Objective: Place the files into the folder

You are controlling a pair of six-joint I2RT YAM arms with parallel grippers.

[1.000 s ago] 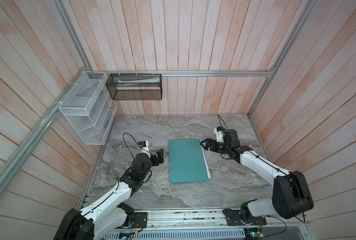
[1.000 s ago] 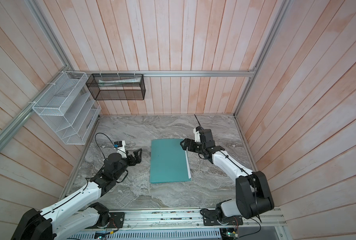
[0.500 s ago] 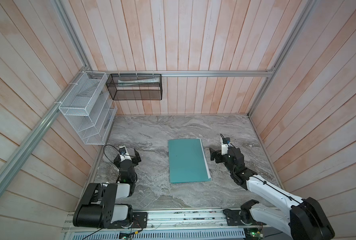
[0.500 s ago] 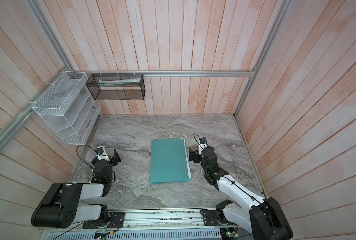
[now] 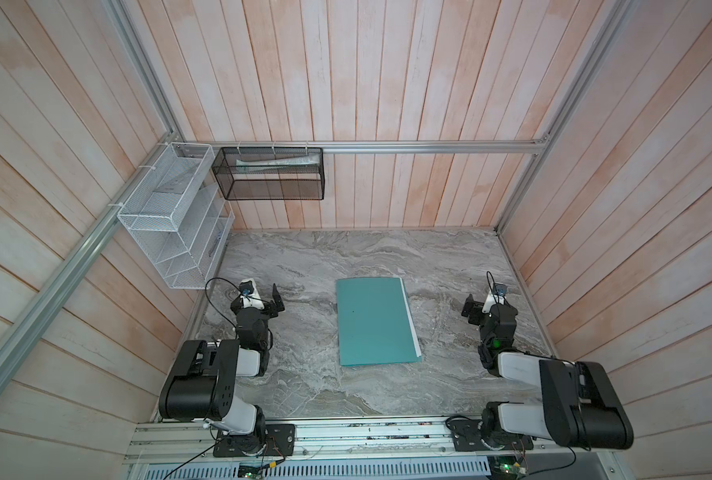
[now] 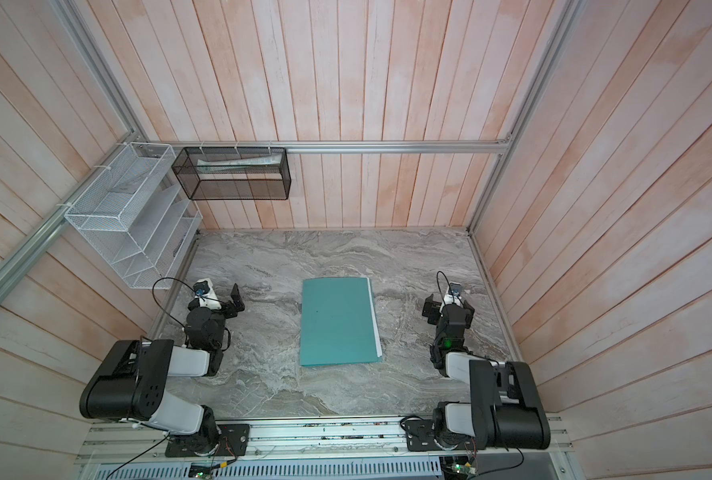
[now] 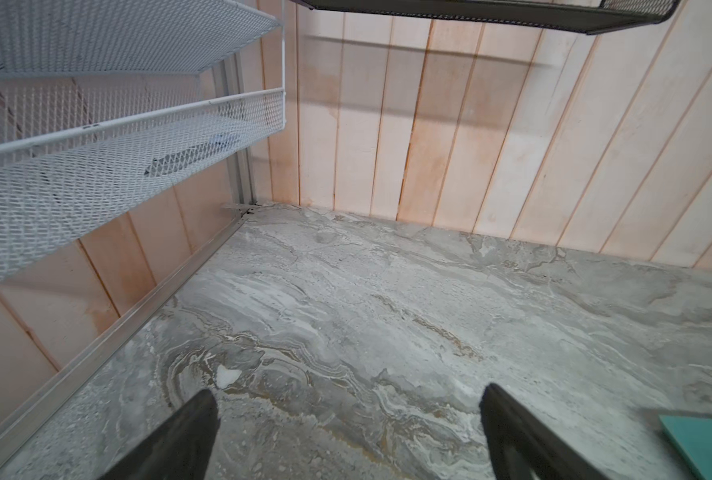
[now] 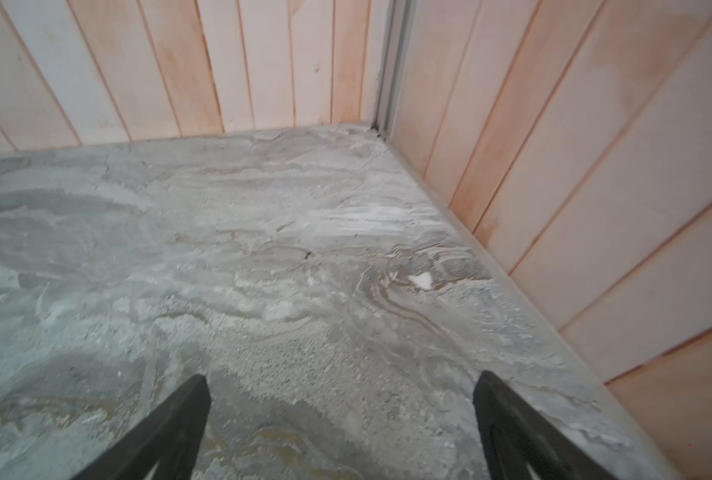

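Note:
The teal folder (image 5: 373,322) (image 6: 337,322) lies closed and flat in the middle of the marble table. A thin white strip of the files (image 5: 411,320) (image 6: 375,320) pokes out along its right edge; the rest of them is hidden inside. My left gripper (image 5: 262,299) (image 6: 221,301) rests open and empty at the table's left side, well clear of the folder. In the left wrist view the left gripper (image 7: 348,390) frames bare marble, with a folder corner (image 7: 703,440) off to one side. My right gripper (image 5: 489,305) (image 6: 449,305) (image 8: 341,376) stands open and empty near the right wall.
A white wire rack (image 5: 171,220) (image 7: 96,137) hangs on the left wall above the left arm. A black mesh basket (image 5: 271,174) with rolled papers hangs on the back wall. Wooden walls close in the table (image 5: 346,253) on three sides.
Both arms have drawn back from the folder's edges towards their bases and folded up at the table's sides. The folder has stayed closed and still.

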